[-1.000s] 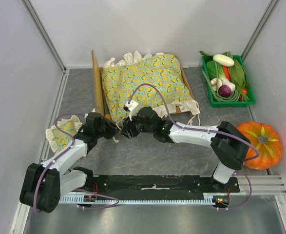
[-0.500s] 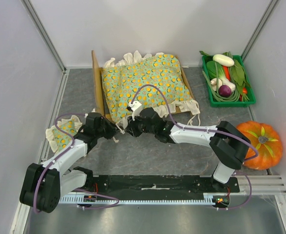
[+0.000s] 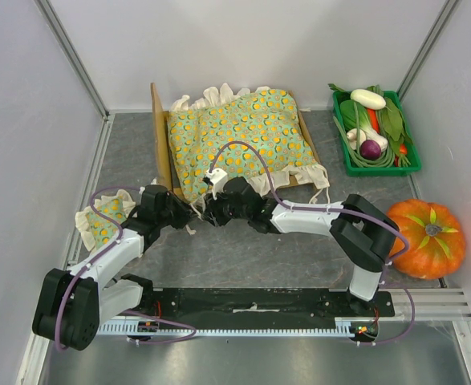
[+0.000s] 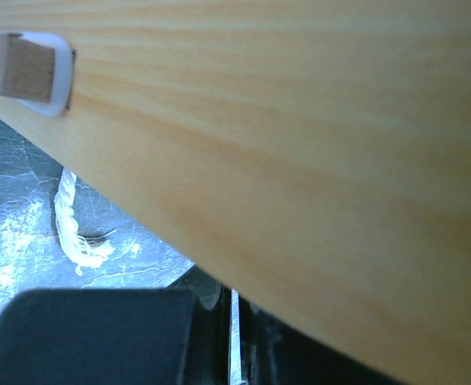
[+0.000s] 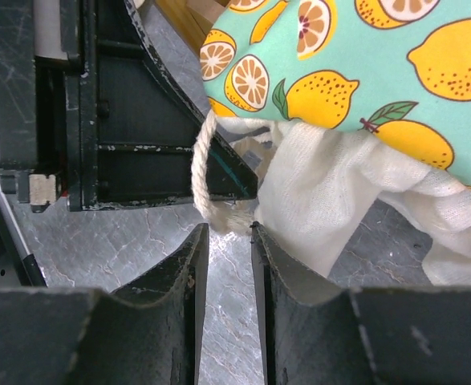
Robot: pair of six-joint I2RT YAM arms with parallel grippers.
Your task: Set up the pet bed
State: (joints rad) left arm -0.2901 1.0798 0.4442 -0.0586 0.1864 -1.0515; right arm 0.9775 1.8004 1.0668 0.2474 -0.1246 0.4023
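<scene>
The pet bed's light-wood frame [image 3: 160, 132] stands at the back with its headboard on the left. The green lemon-print frilled cushion [image 3: 243, 132] covers its base. My left gripper [image 3: 184, 211] is at the bed's near-left corner. In the left wrist view the wood [image 4: 299, 144] fills the picture and hides the fingertips of the left gripper [image 4: 233, 321]. My right gripper [image 3: 209, 210] is just right of it, with its jaws a narrow gap apart in the right wrist view [image 5: 229, 228]. The cushion's white cord [image 5: 207, 172] loops at its tips. The cushion's frill [image 5: 331, 192] hangs beside them.
The small matching pillow [image 3: 103, 218] lies by the left wall beside my left arm. A green crate of vegetables [image 3: 377, 128] stands at the back right. An orange pumpkin [image 3: 426, 239] sits by the right arm's elbow. A frayed cord end [image 4: 75, 237] lies on the grey table.
My right gripper edged right and then back left at the bed's near corner. Its elbow swung left, away from the pumpkin. My left arm has not moved.
</scene>
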